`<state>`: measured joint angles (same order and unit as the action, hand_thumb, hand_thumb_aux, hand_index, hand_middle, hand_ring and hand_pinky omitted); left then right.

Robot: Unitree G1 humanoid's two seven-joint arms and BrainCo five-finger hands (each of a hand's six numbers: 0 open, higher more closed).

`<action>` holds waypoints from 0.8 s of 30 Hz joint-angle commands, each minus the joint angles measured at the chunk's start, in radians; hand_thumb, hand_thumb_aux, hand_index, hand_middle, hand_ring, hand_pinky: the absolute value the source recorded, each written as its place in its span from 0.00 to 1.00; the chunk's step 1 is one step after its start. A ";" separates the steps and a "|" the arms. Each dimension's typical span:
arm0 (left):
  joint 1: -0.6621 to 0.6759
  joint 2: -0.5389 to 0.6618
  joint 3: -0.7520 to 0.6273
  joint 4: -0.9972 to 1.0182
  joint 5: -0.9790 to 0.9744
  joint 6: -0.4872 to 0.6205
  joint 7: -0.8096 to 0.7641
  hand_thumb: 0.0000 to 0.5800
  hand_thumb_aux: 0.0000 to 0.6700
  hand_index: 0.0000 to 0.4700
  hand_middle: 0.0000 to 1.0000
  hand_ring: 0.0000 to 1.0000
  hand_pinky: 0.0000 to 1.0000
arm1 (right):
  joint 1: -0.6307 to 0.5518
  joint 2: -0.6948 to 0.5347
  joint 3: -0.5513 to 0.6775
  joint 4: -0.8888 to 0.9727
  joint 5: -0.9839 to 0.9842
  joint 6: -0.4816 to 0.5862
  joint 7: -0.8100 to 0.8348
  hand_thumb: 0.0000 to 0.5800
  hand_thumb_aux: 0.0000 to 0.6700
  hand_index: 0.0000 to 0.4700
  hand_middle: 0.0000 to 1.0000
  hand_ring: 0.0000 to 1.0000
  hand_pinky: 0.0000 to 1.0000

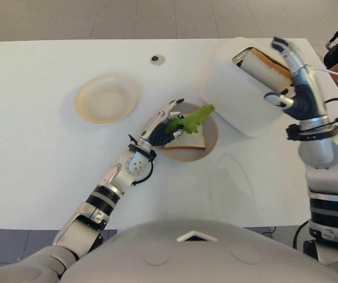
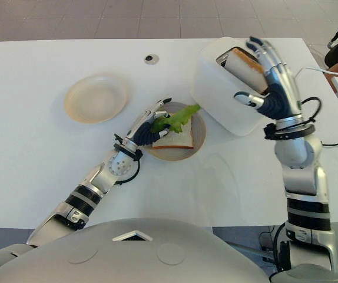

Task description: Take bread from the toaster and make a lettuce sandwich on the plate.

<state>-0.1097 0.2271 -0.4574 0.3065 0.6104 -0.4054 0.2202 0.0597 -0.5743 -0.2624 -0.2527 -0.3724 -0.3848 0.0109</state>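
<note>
right hand (image 1: 303, 97) is nearest the toast (image 1: 269, 68) poking from the toaster (image 1: 234, 94), fingers (image 1: 291, 57) apart astride it; left hand (image 1: 154, 134) pinches lettuce (image 1: 195, 117) over bread (image 1: 191, 141).

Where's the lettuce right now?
The lettuce is held by the left hand at mid-table, over the bread slice on the brown plate, just left of the toaster.

- Left hand (image 2: 142, 127) pinches lettuce (image 2: 175, 119) over the bread (image 2: 179, 140) on the plate (image 2: 199, 132).
- Toaster (image 2: 216, 94) at the plate's 2 o'clock; right hand (image 2: 272, 82) hovers spread above its toast (image 2: 239, 62).
- Second plate (image 2: 95, 97) at 10 o'clock.
</note>
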 commanded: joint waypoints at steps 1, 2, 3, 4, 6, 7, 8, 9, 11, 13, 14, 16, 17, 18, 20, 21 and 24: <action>0.026 0.036 0.023 -0.058 0.044 0.056 -0.013 0.97 0.83 0.83 0.00 0.00 0.00 | 0.028 -0.004 -0.047 -0.075 0.039 0.031 0.035 0.00 0.00 0.00 0.00 0.00 0.00; 0.031 0.042 0.027 -0.075 0.053 0.069 -0.016 0.97 0.82 0.82 0.00 0.00 0.00 | 0.031 0.000 -0.051 -0.091 0.043 0.035 0.041 0.00 0.00 0.00 0.00 0.00 0.00; 0.036 0.047 0.030 -0.089 0.062 0.083 -0.018 0.96 0.79 0.79 0.00 0.00 0.00 | 0.034 0.003 -0.057 -0.109 0.050 0.039 0.045 0.00 0.00 0.00 0.00 0.00 0.00; 0.039 0.050 0.032 -0.100 0.068 0.093 -0.021 0.95 0.78 0.78 0.00 0.00 0.00 | 0.034 0.007 -0.066 -0.127 0.055 0.045 0.047 0.00 0.00 0.00 0.00 0.00 0.00; 0.042 0.052 0.033 -0.114 0.078 0.110 -0.026 0.91 0.70 0.70 0.00 0.00 0.00 | 0.031 0.010 -0.091 -0.150 0.070 0.060 0.049 0.00 0.00 0.00 0.00 0.00 0.00; 0.044 0.052 0.031 -0.120 0.082 0.117 -0.030 0.89 0.67 0.67 0.00 0.00 0.00 | 0.028 0.007 -0.105 -0.151 0.073 0.065 0.049 0.00 0.00 0.00 0.00 0.00 0.00; 0.047 0.052 0.030 -0.129 0.084 0.122 -0.037 0.83 0.59 0.59 0.00 0.00 0.00 | 0.026 0.003 -0.121 -0.149 0.075 0.071 0.048 0.00 0.00 0.00 0.00 0.00 0.00; 0.049 0.052 0.027 -0.137 0.081 0.123 -0.051 0.81 0.56 0.56 0.00 0.00 0.00 | 0.023 0.001 -0.135 -0.143 0.071 0.076 0.046 0.00 0.00 0.00 0.00 0.00 0.00; 0.053 0.054 0.016 -0.149 0.081 0.128 -0.080 0.57 0.34 0.34 0.00 0.00 0.00 | 0.016 -0.006 -0.150 -0.122 0.052 0.081 0.039 0.00 0.00 0.00 0.00 0.00 0.00; 0.055 0.054 0.006 -0.155 0.084 0.133 -0.106 0.17 0.09 0.09 0.00 0.00 0.00 | 0.011 -0.010 -0.153 -0.102 0.033 0.079 0.035 0.00 0.00 0.00 0.00 0.00 0.00; 0.057 0.055 0.003 -0.158 0.085 0.136 -0.118 0.10 0.05 0.05 0.00 0.00 0.00 | 0.010 -0.012 -0.155 -0.091 0.022 0.080 0.031 0.00 0.00 0.00 0.00 0.00 0.00; 0.062 0.058 0.001 -0.165 0.086 0.140 -0.134 0.13 0.07 0.07 0.00 0.00 0.00 | 0.004 -0.022 -0.159 -0.059 -0.013 0.081 0.016 0.00 0.00 0.00 0.00 0.00 0.00; 0.068 0.060 0.000 -0.171 0.086 0.142 -0.140 0.16 0.08 0.08 0.00 0.00 0.00 | 0.000 -0.033 -0.158 -0.029 -0.051 0.084 0.000 0.00 0.00 0.00 0.00 0.00 0.00; 0.073 0.061 0.000 -0.175 0.088 0.144 -0.144 0.14 0.07 0.07 0.00 0.00 0.00 | -0.003 -0.047 -0.152 0.004 -0.095 0.086 -0.018 0.00 0.00 0.00 0.00 0.00 0.00; 0.080 0.065 0.002 -0.181 0.092 0.151 -0.146 0.19 0.10 0.10 0.00 0.00 0.00 | -0.003 -0.063 -0.131 0.063 -0.141 0.086 -0.034 0.00 0.00 0.00 0.00 0.00 0.00; 0.083 0.068 0.007 -0.184 0.093 0.152 -0.143 0.20 0.11 0.11 0.00 0.00 0.00 | -0.002 -0.074 -0.113 0.096 -0.170 0.091 -0.037 0.00 0.00 0.00 0.00 0.00 0.00; 0.098 0.074 0.035 -0.211 0.096 0.149 -0.102 0.06 0.03 0.03 0.00 0.00 0.00 | -0.033 -0.109 -0.036 0.227 -0.235 0.109 -0.024 0.00 0.00 0.00 0.00 0.00 0.00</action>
<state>-0.0248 0.2945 -0.4423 0.1186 0.6955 -0.2631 0.0951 0.0519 -0.6561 -0.3451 -0.0907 -0.5715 -0.2878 -0.0279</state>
